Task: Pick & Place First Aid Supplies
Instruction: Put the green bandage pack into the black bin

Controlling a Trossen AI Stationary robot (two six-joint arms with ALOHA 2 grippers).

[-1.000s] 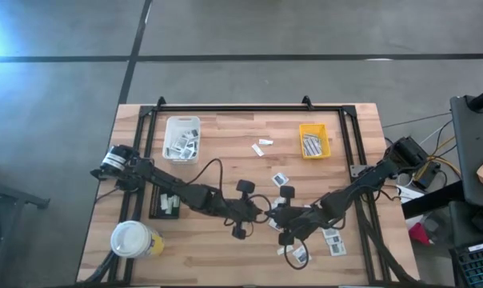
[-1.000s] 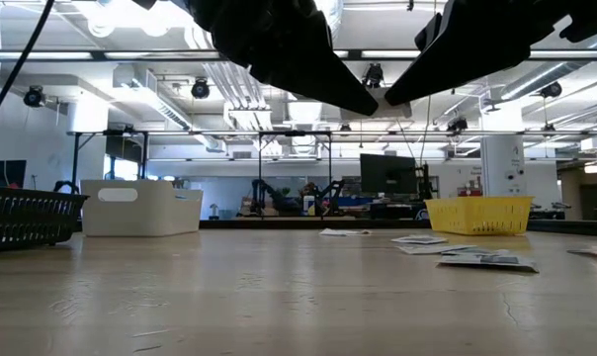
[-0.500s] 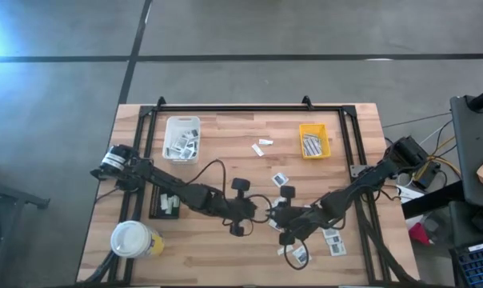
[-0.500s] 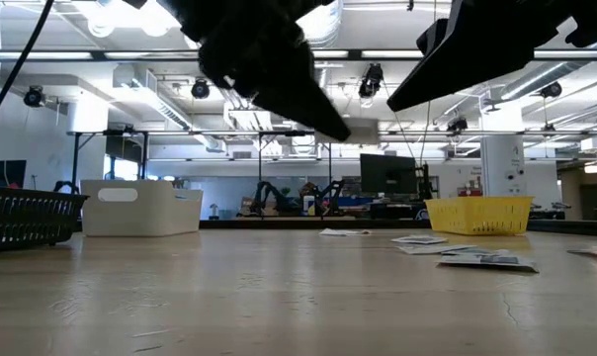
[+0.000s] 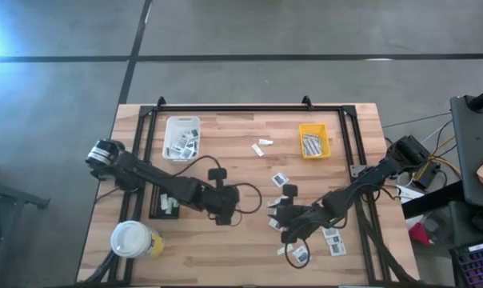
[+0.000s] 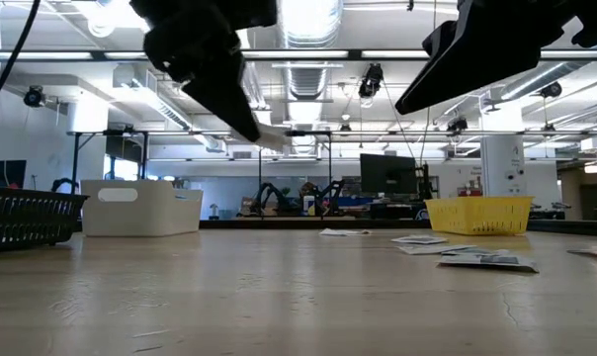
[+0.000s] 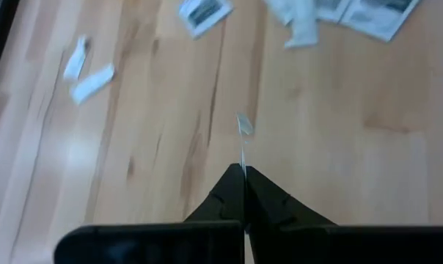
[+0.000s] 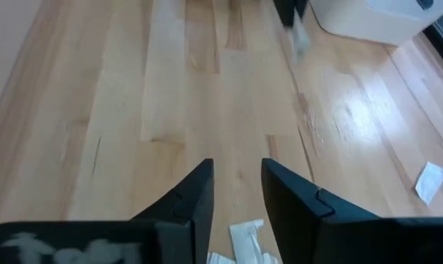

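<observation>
My left gripper [image 7: 243,173] is shut on a small thin white packet [image 7: 242,136], held above the middle of the table [image 5: 238,200]. In the low view the packet [image 6: 275,139] shows at its tip. My right gripper [image 8: 236,187] stands open a little to the right [image 5: 273,214], empty, over loose packets [image 8: 245,238]. More first aid supplies lie flat on the wood: packets [image 5: 281,179] near the middle, small strips [image 5: 258,149] farther back, and others [image 5: 333,240] near the right front. My left gripper pinches the packet's near end [image 7: 243,160] between its two fingertips. The rest sticks out ahead of the fingers, seen edge-on. The packet is lifted clear of the table.
A white tray [image 5: 181,138] with packets stands at the back left, and a yellow tray [image 5: 313,141] with strips at the back right. At the left front are a black tray [image 5: 165,204] and a large white-topped cup [image 5: 133,238]. A black frame [image 5: 249,110] runs along the far edge.
The two grippers were tip to tip over the table's middle. My right gripper has opened and let go. My left gripper, shut on the packet, has drawn away toward the table's left edge and turned toward the far left.
</observation>
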